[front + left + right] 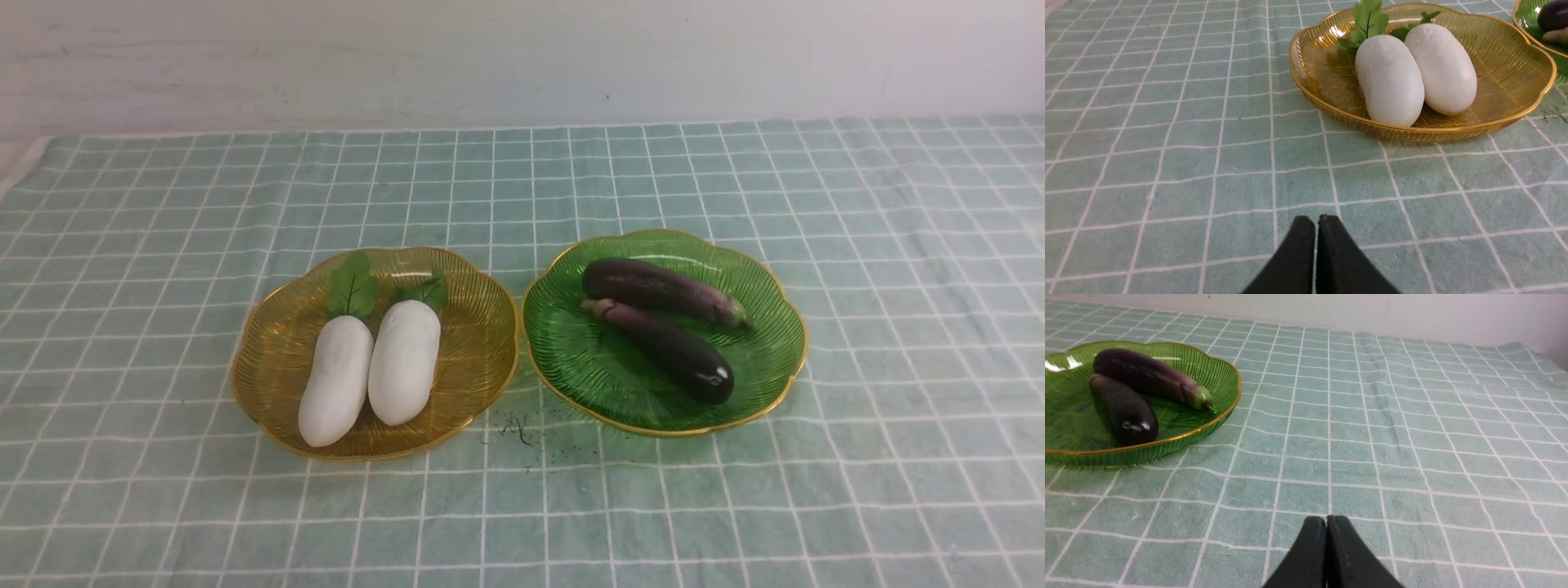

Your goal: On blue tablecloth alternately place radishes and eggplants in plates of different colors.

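Left tool (1316,222) pinched tight, holding nothing, over the blue tablecloth (1167,163); right tool (1327,522) the same. Two radishes (371,367) lie side by side, apparently touching, in the amber plate (277,343) on the left. Two eggplants (661,327) lie in the green plate (571,359) on the right.

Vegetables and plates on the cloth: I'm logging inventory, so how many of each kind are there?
Radishes: 2, left one and right one, both in the amber plate
Eggplants: 2, far one and near one, both in the green plate
Plates: 2
Total: 6
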